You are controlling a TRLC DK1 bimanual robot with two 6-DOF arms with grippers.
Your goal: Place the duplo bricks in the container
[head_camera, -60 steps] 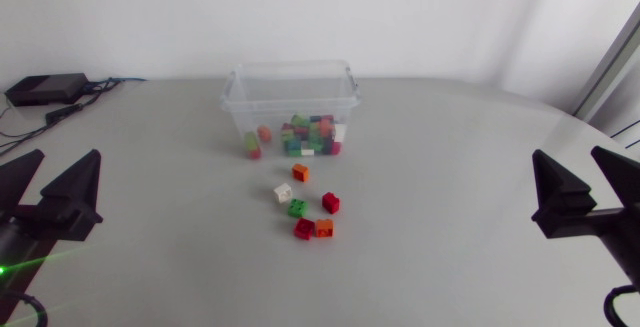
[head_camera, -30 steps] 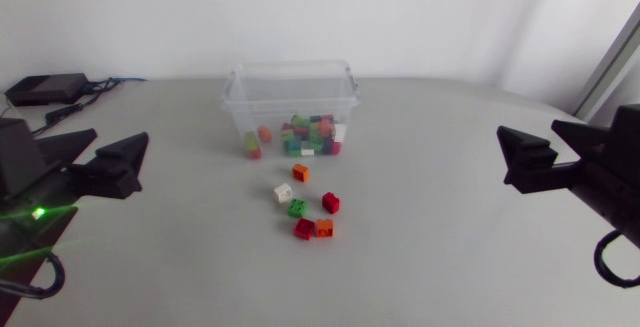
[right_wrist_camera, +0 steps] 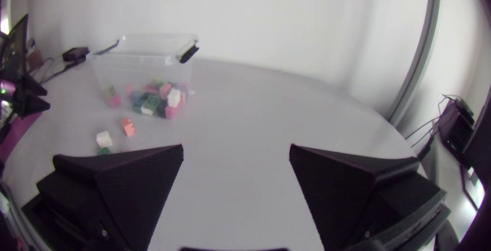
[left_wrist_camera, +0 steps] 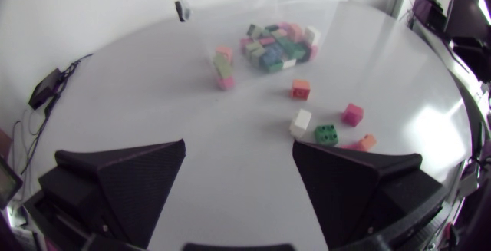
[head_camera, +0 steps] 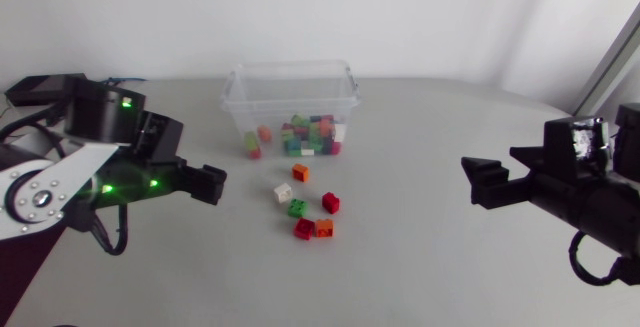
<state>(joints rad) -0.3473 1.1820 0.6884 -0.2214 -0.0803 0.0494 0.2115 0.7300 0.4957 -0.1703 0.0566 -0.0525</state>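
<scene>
A clear plastic container (head_camera: 290, 92) stands at the table's back middle, with several coloured duplo bricks in it. In front of it lie loose bricks: an orange one (head_camera: 300, 172), a white one (head_camera: 283, 193), a green one (head_camera: 297, 208), a crimson one (head_camera: 330, 202), and a red one (head_camera: 304, 229) next to another orange one (head_camera: 324, 228). My left gripper (head_camera: 207, 183) is open and empty, left of the loose bricks. The right gripper (head_camera: 484, 183) hovers open and empty well to their right. In the left wrist view the white brick (left_wrist_camera: 301, 120) and green brick (left_wrist_camera: 326, 134) lie ahead of the open fingers.
A black box with cables (head_camera: 40, 87) sits at the table's far left corner. In the right wrist view the container (right_wrist_camera: 142, 59) and loose bricks (right_wrist_camera: 126, 126) lie off to the gripper's left, across bare table.
Both arms have swung in from the side edges toward the middle, only the left gripper now pointing roughly at the brick group. The bricks and container have not moved.
</scene>
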